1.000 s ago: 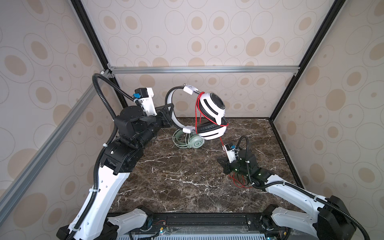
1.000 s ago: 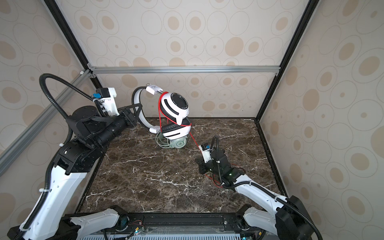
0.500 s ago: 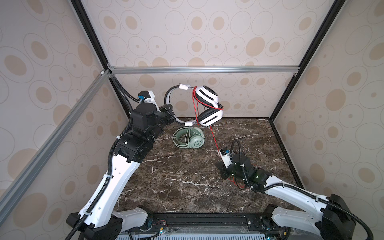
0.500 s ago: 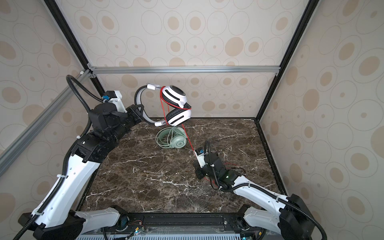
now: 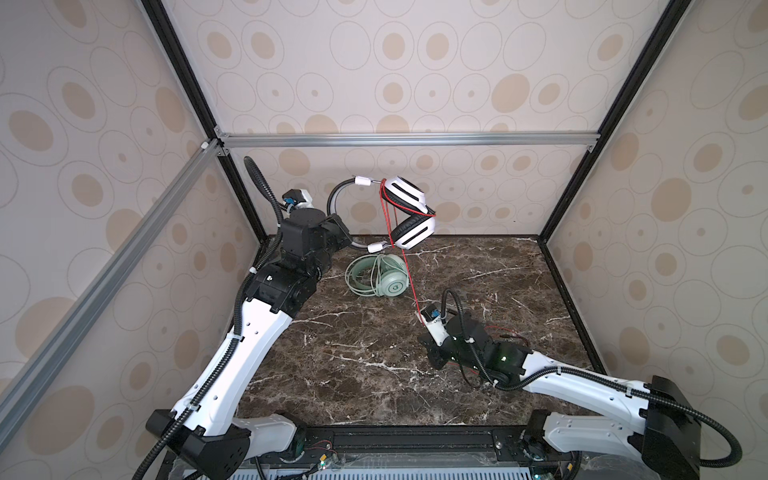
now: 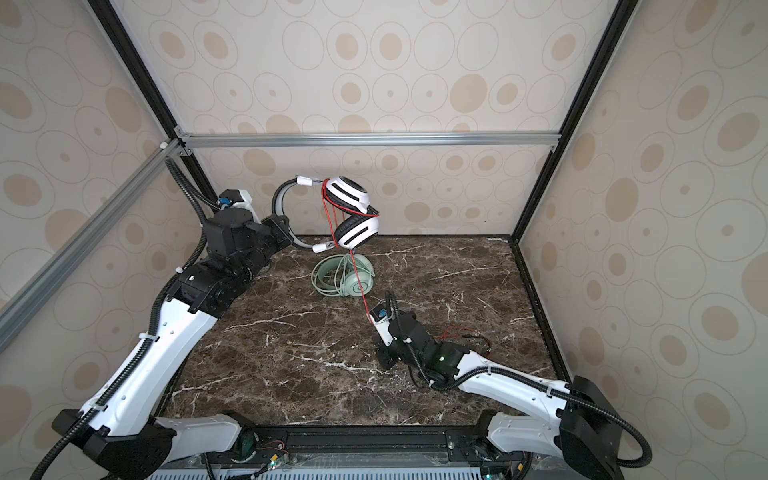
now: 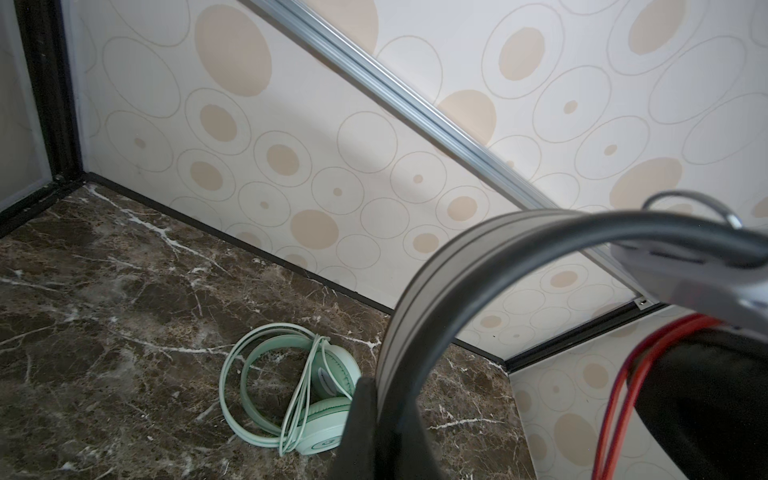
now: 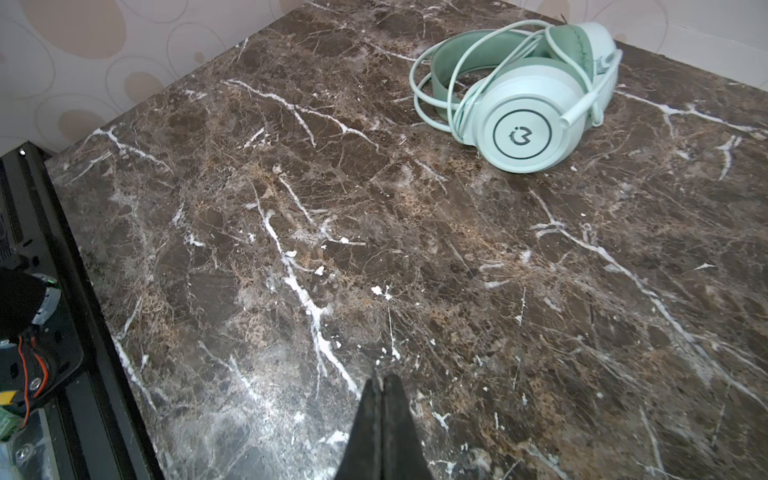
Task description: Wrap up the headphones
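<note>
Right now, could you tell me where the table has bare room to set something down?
Bare: front middle of the table, between the left arm and right arm, and the back right corner. Crowded: around the mint headphones and the red cable.

Marble table (image 5: 374,374) (dark brown), mint-green headphones (image 5: 390,286)

- left arm (image 5: 232,365): white link shells, black joint housings, black corrugated conduit (image 5: 269,195) zip-tied along it
- right arm (image 5: 582,380): same build, green LED (image 5: 503,357) on black wrist
- wrist-camera mounts (image 5: 434,332): white, blue plugs
- right gripper (image 8: 380,380): black wedge fingers
</note>
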### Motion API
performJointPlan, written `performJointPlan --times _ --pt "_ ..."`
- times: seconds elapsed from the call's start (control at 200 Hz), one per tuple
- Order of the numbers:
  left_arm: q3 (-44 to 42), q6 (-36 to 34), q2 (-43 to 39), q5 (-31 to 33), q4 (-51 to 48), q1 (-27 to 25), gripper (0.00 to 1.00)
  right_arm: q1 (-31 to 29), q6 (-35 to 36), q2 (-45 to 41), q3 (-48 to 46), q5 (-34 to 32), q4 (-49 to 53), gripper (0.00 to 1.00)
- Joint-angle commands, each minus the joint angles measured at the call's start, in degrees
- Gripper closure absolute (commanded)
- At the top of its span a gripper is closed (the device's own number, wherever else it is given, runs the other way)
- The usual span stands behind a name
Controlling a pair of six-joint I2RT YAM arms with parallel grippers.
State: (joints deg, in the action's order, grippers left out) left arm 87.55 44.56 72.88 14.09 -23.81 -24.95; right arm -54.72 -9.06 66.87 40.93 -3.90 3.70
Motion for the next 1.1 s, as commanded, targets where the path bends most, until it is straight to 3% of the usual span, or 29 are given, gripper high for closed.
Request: performJointPlan --times 0.0,0.445,1.095 --pt "-0.7 1.2 -0.5 2.8 7.1 0.5 1.0 -3.0 2.6 2.4 3.8 -2.3 3.2 1.0" --pt "-12.2 -6.6 -2.7 8.0 6.4 0.6 1.0 -7.8 9.1 6.4 16.5 -3.2 10.7 1.0" --pt "-18.4 -17.9 -5.9 10.2 1.7 -0.6 1.0 -8.8 23.0 7.8 34.6 -12.6 26.2 1.0"
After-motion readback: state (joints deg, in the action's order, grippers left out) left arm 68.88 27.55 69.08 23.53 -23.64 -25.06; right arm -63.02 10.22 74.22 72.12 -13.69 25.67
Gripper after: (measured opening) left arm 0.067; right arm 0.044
